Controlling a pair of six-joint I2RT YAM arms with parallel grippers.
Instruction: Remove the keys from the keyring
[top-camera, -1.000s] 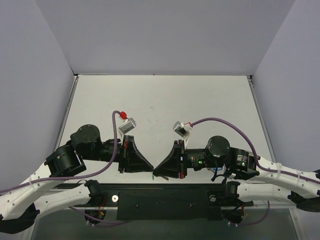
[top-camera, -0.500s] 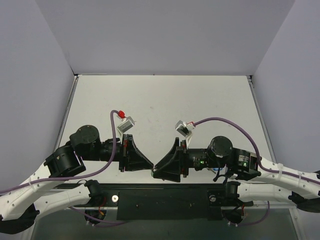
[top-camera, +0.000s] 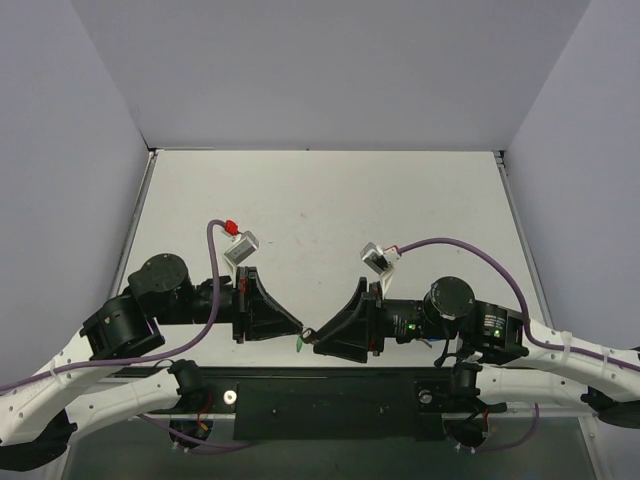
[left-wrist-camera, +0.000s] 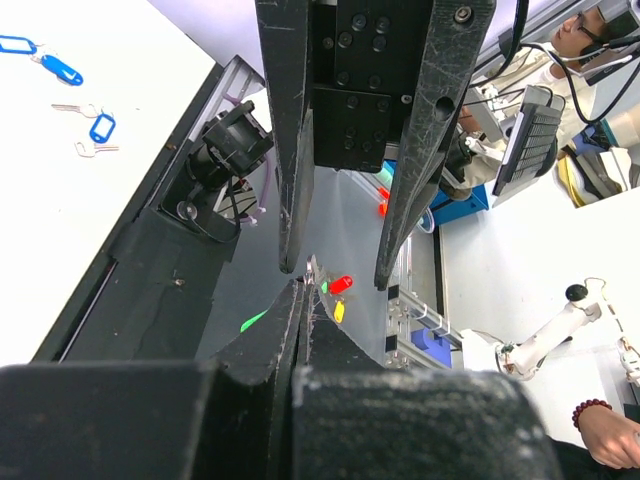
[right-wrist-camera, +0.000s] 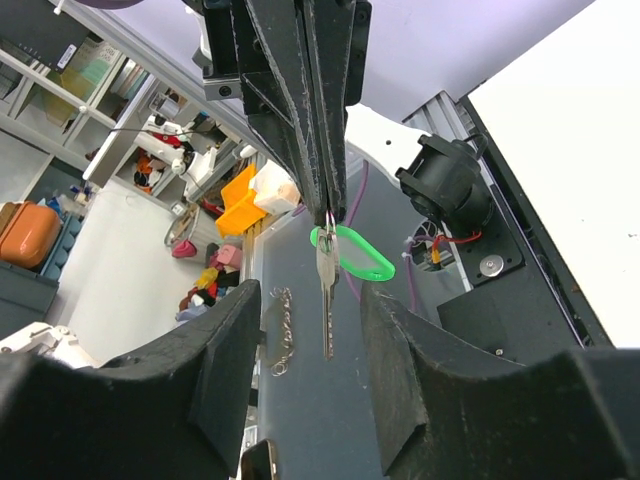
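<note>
We see the black two-finger left gripper pressed together on the thin silvery metal keyring. The right gripper is spread wide around those tips, touching nothing. They meet close to the white table's near edge. Below the pinch hang one small silver key and one bright green plastic tag.

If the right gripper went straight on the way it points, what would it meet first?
Probably the silver key, hanging with the green tag from the shut left gripper, right ahead of the open right gripper. Depth is unclear.
</note>
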